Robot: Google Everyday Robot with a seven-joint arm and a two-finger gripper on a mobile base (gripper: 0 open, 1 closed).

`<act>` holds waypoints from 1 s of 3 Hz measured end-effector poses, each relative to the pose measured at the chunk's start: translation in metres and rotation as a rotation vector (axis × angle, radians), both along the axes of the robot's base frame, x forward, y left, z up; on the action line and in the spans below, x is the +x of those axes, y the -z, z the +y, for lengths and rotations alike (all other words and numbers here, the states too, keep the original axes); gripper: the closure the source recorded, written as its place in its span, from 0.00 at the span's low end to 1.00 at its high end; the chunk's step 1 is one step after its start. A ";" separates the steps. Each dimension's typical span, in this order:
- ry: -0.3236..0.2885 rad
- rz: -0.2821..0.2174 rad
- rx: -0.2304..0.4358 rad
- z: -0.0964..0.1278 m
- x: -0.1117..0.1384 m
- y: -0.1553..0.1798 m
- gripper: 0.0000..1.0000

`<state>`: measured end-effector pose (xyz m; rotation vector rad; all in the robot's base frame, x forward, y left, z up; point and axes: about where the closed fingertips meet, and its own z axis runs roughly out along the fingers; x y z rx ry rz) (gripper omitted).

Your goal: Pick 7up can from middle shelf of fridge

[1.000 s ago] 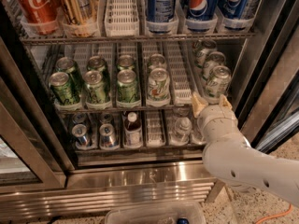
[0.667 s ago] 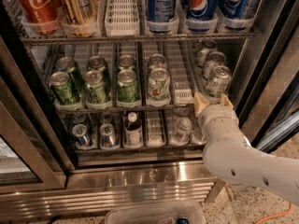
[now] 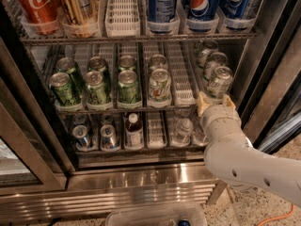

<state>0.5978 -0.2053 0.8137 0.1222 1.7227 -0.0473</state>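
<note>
The gripper (image 3: 215, 103), fingers spread wide, sits just below the front 7up can (image 3: 219, 81), first of three in the middle shelf's (image 3: 141, 109) right lane.

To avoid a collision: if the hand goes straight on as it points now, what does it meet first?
Probably the front 7up can in the right lane of the middle shelf. The open hand sits at the shelf's front edge, just before that can, though depth is unclear.
</note>
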 end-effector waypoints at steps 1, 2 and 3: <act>0.007 -0.008 0.000 -0.002 0.001 -0.002 0.41; 0.015 -0.021 0.005 -0.004 0.004 -0.005 0.42; 0.041 -0.065 0.031 -0.003 0.019 -0.016 0.43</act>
